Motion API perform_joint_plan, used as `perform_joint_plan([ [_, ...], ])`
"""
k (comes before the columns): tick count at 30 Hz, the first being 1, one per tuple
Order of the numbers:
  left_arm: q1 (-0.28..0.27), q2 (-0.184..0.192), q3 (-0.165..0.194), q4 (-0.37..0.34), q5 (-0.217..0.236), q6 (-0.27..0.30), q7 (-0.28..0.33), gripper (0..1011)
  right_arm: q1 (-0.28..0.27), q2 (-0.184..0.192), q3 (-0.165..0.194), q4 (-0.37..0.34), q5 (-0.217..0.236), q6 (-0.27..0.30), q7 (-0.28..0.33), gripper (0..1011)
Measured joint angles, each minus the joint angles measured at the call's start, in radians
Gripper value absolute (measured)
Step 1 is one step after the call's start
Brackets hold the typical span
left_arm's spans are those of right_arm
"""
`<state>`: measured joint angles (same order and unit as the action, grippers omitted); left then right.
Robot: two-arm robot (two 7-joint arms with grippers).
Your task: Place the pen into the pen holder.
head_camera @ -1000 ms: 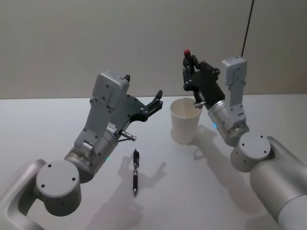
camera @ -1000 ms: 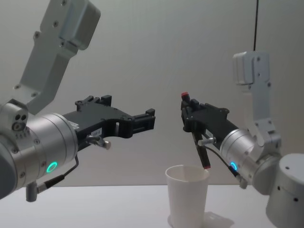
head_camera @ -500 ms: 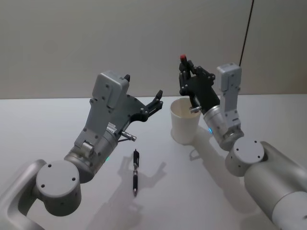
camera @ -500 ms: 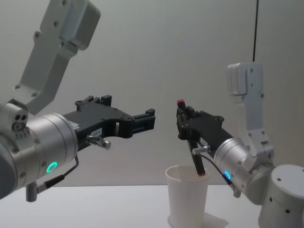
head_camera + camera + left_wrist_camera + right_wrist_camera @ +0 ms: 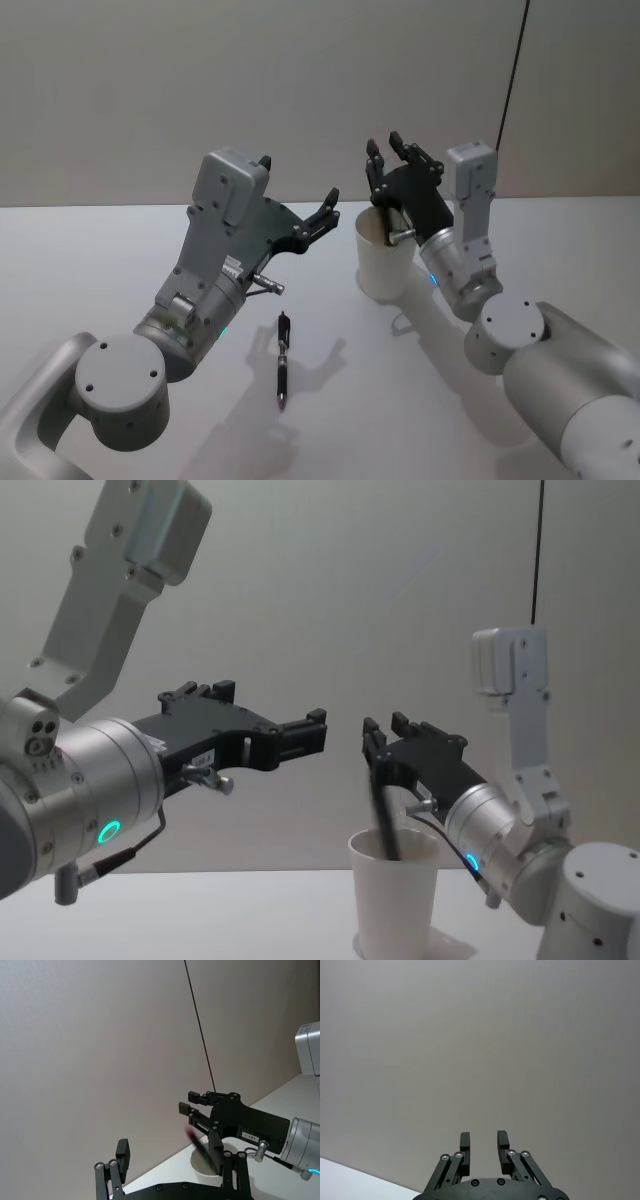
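The pen holder (image 5: 383,265) is a white paper cup standing on the table right of centre. My right gripper (image 5: 385,150) hovers just above its rim, open, with nothing between its fingers (image 5: 464,1142). In the chest view a dark pen (image 5: 385,820) shows as a blurred streak slanting down into the cup (image 5: 393,900), free of the right gripper (image 5: 385,728). The left wrist view shows that pen's (image 5: 202,1150) red end above the rim. My left gripper (image 5: 297,182) is held in the air left of the cup, open and holding nothing.
A second black pen (image 5: 283,358) lies flat on the white table (image 5: 120,250), in front of the left arm and left of the cup. A black cable (image 5: 512,70) hangs down the grey wall behind the right arm.
The right gripper came down and left over the cup, then opened. The red-capped pen it held has left its fingers and dropped into the cup. The left arm stayed still.
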<state>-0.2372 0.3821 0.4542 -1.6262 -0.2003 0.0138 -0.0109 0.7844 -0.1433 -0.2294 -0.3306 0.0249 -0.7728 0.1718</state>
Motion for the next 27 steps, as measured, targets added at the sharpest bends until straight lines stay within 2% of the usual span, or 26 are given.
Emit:
perform_joint_plan([
  [1, 0.0, 0.0, 0.0, 0.0, 0.0, 0.0, 0.0, 1004, 0.002, -0.001, 0.0, 0.006, 0.0, -0.004, 0.0, 290],
  [6, 0.0, 0.0, 0.0, 0.0, 0.0, 0.0, 0.0, 1004, 0.007, -0.003, 0.0, 0.021, 0.002, -0.013, -0.001, 468],
  [8, 0.0, 0.0, 0.0, 0.0, 0.0, 0.0, 0.0, 1004, 0.008, -0.004, 0.001, 0.025, 0.002, -0.015, -0.001, 507],
  [9, 0.0, 0.0, 0.0, 0.0, 0.0, 0.0, 0.0, 1004, 0.008, -0.004, 0.002, 0.026, 0.002, -0.016, -0.001, 566],
  [11, 0.0, 0.0, 0.0, 0.0, 0.0, 0.0, 0.0, 1004, 0.008, -0.004, 0.004, 0.027, 0.001, -0.017, -0.001, 607],
  [13, 0.0, 0.0, 0.0, 0.0, 0.0, 0.0, 0.0, 1004, 0.008, -0.004, 0.005, 0.027, 0.001, -0.017, -0.001, 708],
  [14, 0.0, 0.0, 0.0, 0.0, 0.0, 0.0, 0.0, 1004, 0.008, -0.003, 0.006, 0.026, 0.001, -0.017, -0.001, 708],
  [16, 0.0, 0.0, 0.0, 0.0, 0.0, 0.0, 0.0, 1004, 0.006, -0.002, 0.008, 0.022, 0.0, -0.017, -0.001, 782],
  [23, 0.0, 0.0, 0.0, 0.0, 0.0, 0.0, 0.0, 1004, -0.022, 0.007, 0.016, -0.032, -0.005, 0.008, 0.002, 982],
  [27, 0.0, 0.0, 0.0, 0.0, 0.0, 0.0, 0.0, 1004, -0.042, 0.013, 0.021, -0.073, -0.007, 0.037, 0.004, 1002],
])
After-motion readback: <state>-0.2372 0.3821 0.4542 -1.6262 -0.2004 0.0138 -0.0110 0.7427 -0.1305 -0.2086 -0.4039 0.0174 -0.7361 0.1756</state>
